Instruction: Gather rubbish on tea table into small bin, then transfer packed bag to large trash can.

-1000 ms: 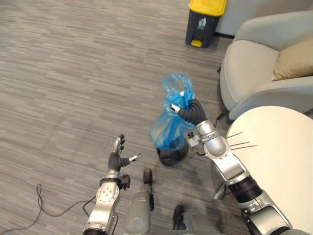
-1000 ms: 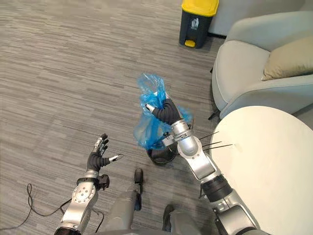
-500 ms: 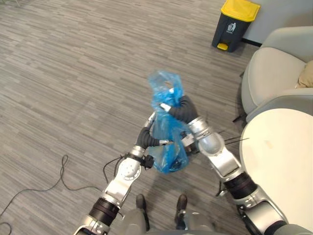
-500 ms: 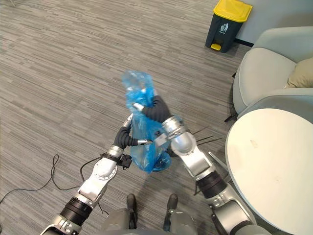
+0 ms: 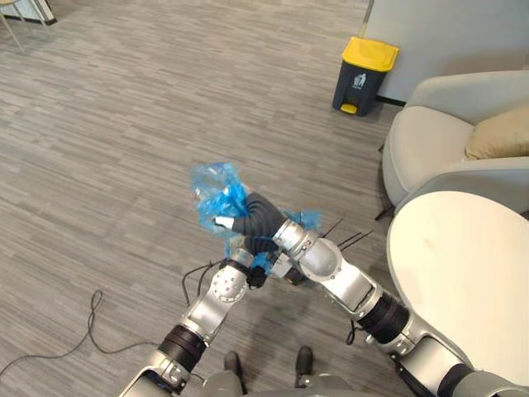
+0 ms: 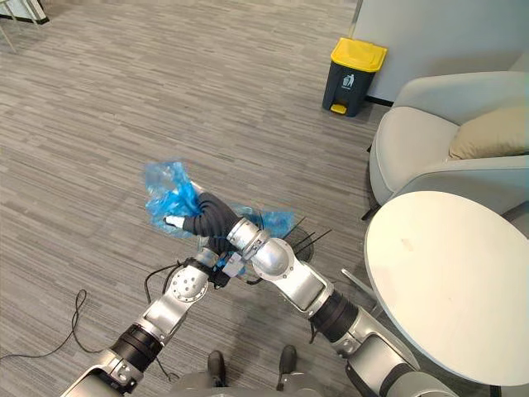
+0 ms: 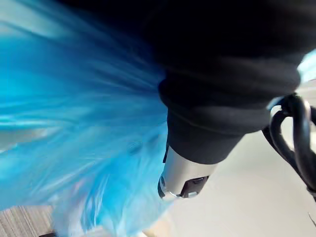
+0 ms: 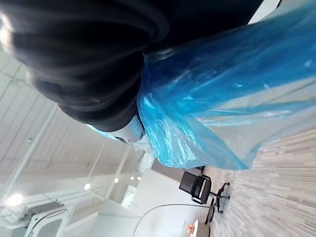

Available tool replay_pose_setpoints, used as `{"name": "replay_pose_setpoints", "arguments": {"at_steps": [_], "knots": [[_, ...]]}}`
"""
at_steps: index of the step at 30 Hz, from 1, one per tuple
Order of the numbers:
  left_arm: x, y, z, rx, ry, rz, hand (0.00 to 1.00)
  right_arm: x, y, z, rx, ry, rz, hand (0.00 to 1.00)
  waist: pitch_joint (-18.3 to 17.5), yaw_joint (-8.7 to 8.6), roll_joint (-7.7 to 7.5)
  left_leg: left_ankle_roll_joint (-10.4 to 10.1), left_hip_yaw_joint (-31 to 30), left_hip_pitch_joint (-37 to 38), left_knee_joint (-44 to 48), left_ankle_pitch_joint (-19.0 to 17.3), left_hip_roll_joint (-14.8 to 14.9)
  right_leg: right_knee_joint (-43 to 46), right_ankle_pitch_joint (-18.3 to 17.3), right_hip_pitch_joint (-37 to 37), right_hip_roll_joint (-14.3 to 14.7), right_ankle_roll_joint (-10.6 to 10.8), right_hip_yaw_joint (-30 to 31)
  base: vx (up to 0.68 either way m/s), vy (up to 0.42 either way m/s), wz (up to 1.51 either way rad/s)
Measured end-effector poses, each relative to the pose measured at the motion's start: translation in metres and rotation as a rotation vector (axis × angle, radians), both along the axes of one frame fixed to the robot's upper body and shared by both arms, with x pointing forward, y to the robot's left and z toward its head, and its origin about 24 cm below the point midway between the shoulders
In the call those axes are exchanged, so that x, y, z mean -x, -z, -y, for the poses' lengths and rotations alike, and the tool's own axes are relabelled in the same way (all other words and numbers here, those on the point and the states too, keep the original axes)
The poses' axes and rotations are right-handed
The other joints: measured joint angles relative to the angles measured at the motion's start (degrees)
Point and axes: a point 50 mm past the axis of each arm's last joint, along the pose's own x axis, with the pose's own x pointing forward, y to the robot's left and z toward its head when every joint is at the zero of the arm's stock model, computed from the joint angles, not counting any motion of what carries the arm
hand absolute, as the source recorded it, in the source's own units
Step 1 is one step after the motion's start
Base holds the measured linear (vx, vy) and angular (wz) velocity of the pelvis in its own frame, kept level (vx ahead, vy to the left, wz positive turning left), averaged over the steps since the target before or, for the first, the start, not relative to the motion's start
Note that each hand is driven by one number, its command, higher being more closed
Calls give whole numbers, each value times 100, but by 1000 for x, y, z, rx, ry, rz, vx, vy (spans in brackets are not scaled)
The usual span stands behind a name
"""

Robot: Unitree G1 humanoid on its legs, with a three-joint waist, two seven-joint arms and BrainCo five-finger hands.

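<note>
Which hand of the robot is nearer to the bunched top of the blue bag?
Right. The right hand is closed on the blue bag just under its bunched top; the left hand sits beneath the right wrist, farther from that top.

Right arm [image 5: 351,288]: in from lower right, reaching forward and across toward robot's left, elbow bent. Right hand [image 5: 248,218]: raised, dark ribbed cover facing up, fingers curled tight round gathered neck of blue bag [image 5: 211,187]; pale fingertip shows at bag's side. Left arm [image 5: 198,318]: in from lower left, angled up and inward. Left hand [image 5: 245,251]: tucked just below right wrist, largely hidden by it; contact between them cannot be told. Both forearms meet in wide V.
</note>
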Motion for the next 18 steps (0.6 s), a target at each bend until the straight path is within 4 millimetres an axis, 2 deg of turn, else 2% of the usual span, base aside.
{"name": "replay_pose_setpoints", "arguments": {"at_steps": [4,7,8,9,11,13,14,16,18], "knots": [[14,17,-2,34,-38,-74,100,3,6,1,18,20,10,0,-13,5,-18,-26,-7,151,-164,64,17,-45,0,100,41,0,4,0,0,0],[28,35,-14,68,-129,-160,100,13,29,7,50,65,-14,0,-67,4,-65,-34,-8,223,-233,69,29,-106,-1,167,69,2,4,35,-3,0],[34,44,-23,82,-187,-204,100,17,44,14,74,106,-43,0,-76,3,-70,-36,-7,257,-256,69,31,-106,-8,195,75,11,10,50,-1,-1],[36,46,-25,90,-205,-218,100,18,51,19,86,132,-58,0,-76,5,-70,-36,-8,262,-258,69,31,-106,-10,201,75,14,14,45,5,0],[42,54,-37,99,-268,-254,100,20,67,37,113,214,-108,0,-76,3,-69,-36,-10,288,-259,68,29,-106,-13,230,75,19,25,19,6,1],[50,62,-57,105,-358,-290,100,24,90,66,180,337,-161,0,-76,-1,-69,-33,-12,354,-264,58,26,-107,-30,293,72,43,65,0,0,0],[52,64,-63,109,-382,-296,100,26,96,74,193,363,-181,0,-76,0,-69,-31,-12,355,-265,54,26,-107,-34,294,70,48,70,0,0,0],[61,70,-85,127,-471,-330,100,36,117,102,258,441,-260,0,-72,-9,-63,-47,-15,346,-264,19,27,-106,-64,289,67,77,83,0,0,0],[69,79,-98,133,-525,-371,100,48,136,121,314,478,-341,0,-67,-12,-55,-36,-57,256,-236,1,29,-97,-142,279,62,130,51,-36,-1,14]]}}
